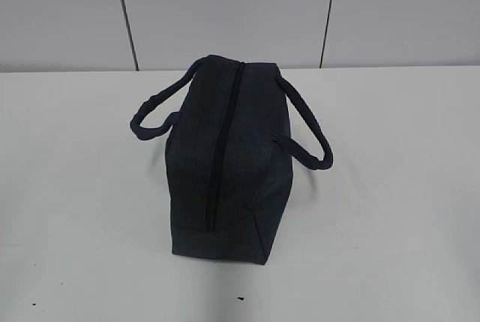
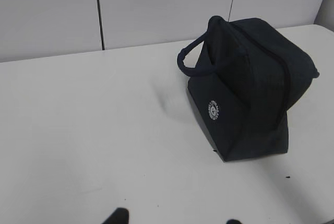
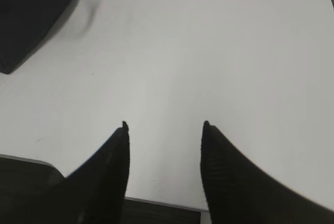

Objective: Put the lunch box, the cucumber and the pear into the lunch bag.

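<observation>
**A:** Where is the lunch bag (image 1: 225,164)?

**B:** It sits near the middle of a plain white worktop (image 1: 390,224), standing on its base. It is dark navy fabric. In the exterior view its long zipper (image 1: 223,149) runs down the top from the far end to the near end, and it looks closed along all the length that shows.

**A:** And the handles?

**B:** Two padded loop handles. The left handle (image 1: 154,115) droops outward on the left side of the bag, and the right handle (image 1: 311,130) droops outward on the right side. In the left wrist view a small round white logo patch (image 2: 214,110) shows on one side panel.

**A:** What about the pincers?

**B:** The right pincer (image 3: 164,127) hangs over bare worktop, well apart from the bag, whose corner shows only at the top left of that view. Its two dark fingers stand apart with nothing between them. Of the left pincer (image 2: 175,220), only two dark tips show at the bottom edge of its view, spaced apart, with bare worktop between them; it grips nothing and is also well apart from the bag.

**A:** What lies behind?

**B:** A pale panelled wall (image 1: 225,7) with dark vertical seams.
</observation>
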Controlling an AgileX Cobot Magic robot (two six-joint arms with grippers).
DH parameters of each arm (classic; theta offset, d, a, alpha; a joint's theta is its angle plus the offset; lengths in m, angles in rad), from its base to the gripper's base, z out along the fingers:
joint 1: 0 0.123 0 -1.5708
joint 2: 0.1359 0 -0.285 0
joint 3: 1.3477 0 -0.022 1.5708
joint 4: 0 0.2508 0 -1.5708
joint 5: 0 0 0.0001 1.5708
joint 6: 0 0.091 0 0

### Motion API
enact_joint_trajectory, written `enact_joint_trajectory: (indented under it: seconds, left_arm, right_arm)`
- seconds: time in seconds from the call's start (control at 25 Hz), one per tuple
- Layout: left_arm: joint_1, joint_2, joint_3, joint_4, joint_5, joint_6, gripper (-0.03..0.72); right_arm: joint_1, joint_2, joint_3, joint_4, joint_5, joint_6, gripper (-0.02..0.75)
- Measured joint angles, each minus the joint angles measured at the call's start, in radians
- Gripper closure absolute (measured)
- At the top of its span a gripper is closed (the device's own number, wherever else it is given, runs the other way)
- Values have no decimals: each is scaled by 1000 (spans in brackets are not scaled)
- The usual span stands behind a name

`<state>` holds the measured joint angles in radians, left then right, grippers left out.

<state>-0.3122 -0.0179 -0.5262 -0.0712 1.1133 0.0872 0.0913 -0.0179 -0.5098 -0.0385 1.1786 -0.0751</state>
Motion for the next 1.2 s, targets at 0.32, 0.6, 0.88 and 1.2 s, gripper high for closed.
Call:
enact_joint_trajectory:
  seconds: [0.32,0.6,0.88,1.2]
  left_arm:
    - [0,0,0,0,0,0,372]
    - [0,0,0,0,-1,0,414]
    - [28,0,0,0,-1,0,429]
    - [277,0,0,0,-2,0,438]
  right_arm:
    - [0,0,10,2,-18,-4,380]
    - [0,0,10,2,-20,-4,380]
    - [0,0,10,2,-22,-4,380]
    - [0,0,10,4,-24,-4,380]
